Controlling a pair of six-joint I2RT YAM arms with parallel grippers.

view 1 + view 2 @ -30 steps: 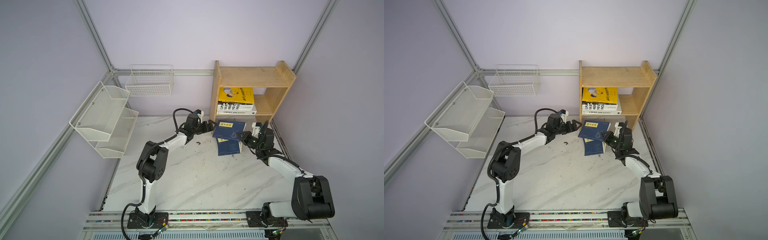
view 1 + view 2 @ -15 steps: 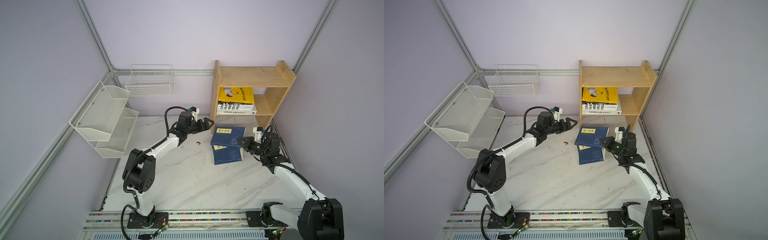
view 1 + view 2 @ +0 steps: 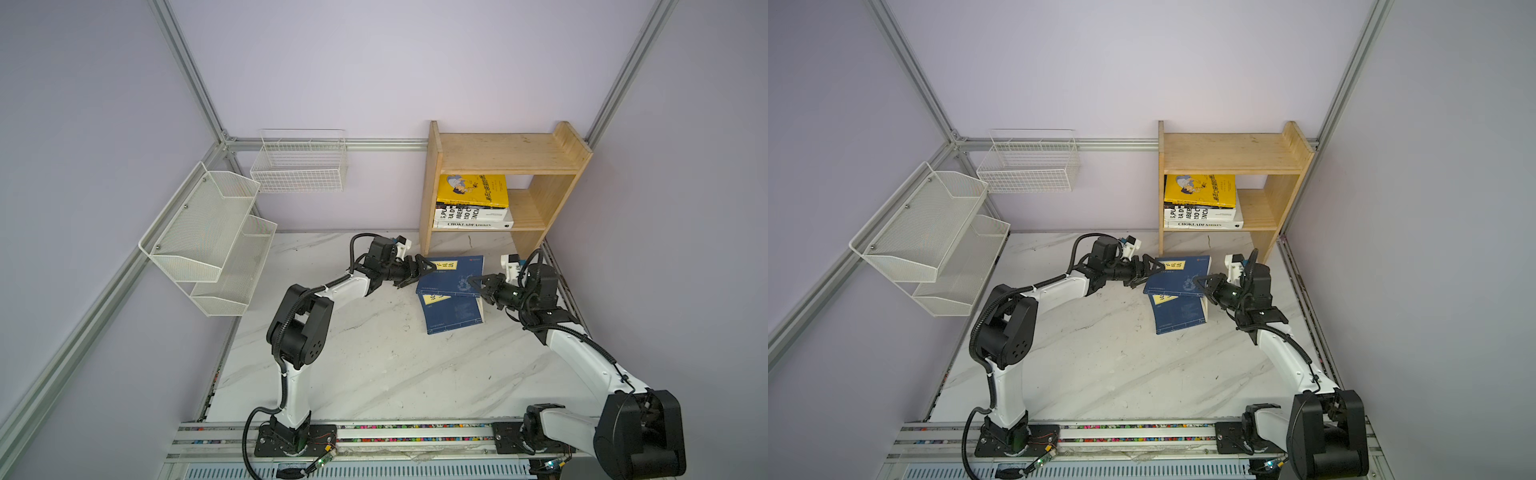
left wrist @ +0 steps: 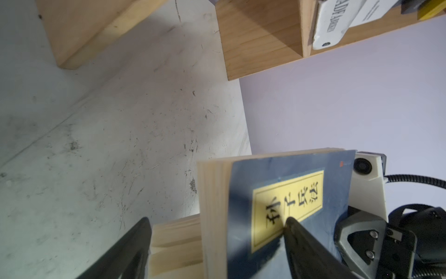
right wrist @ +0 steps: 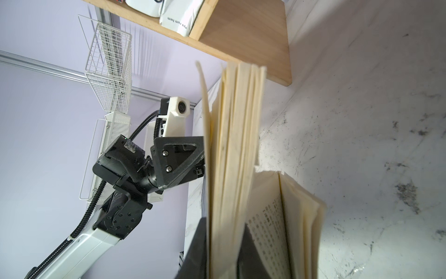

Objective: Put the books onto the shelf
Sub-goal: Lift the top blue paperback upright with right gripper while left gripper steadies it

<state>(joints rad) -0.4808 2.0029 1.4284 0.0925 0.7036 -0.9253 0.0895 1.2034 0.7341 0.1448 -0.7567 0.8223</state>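
Note:
A navy book with a yellow label (image 3: 451, 276) (image 3: 1177, 276) hangs just above the table in front of the shelf (image 3: 507, 153) (image 3: 1229, 153). My right gripper (image 3: 476, 286) (image 5: 223, 229) is shut on its right edge, clamping the cover and part of the pages; the other pages sag loose. My left gripper (image 3: 420, 272) (image 4: 217, 219) stands open astride its left edge, one fingertip (image 4: 289, 222) on the label, the other clear of the pages. A second navy book (image 3: 453, 316) hangs from my right gripper too, partly beneath. A yellow book (image 3: 473, 190) tops two white books (image 3: 469, 215) on the lower tier.
A white mesh tiered rack (image 3: 208, 237) and a white wire basket (image 3: 299, 162) hang on the walls at the left and back. The shelf's side panels (image 4: 260, 41) stand close behind the held book. Marble tabletop (image 3: 374, 365) stretches to the front rail (image 3: 374, 432).
My left gripper has moved toward the front rail, onto the held book's left edge, and its jaws have narrowed around it. The right gripper still holds the book in about the same place.

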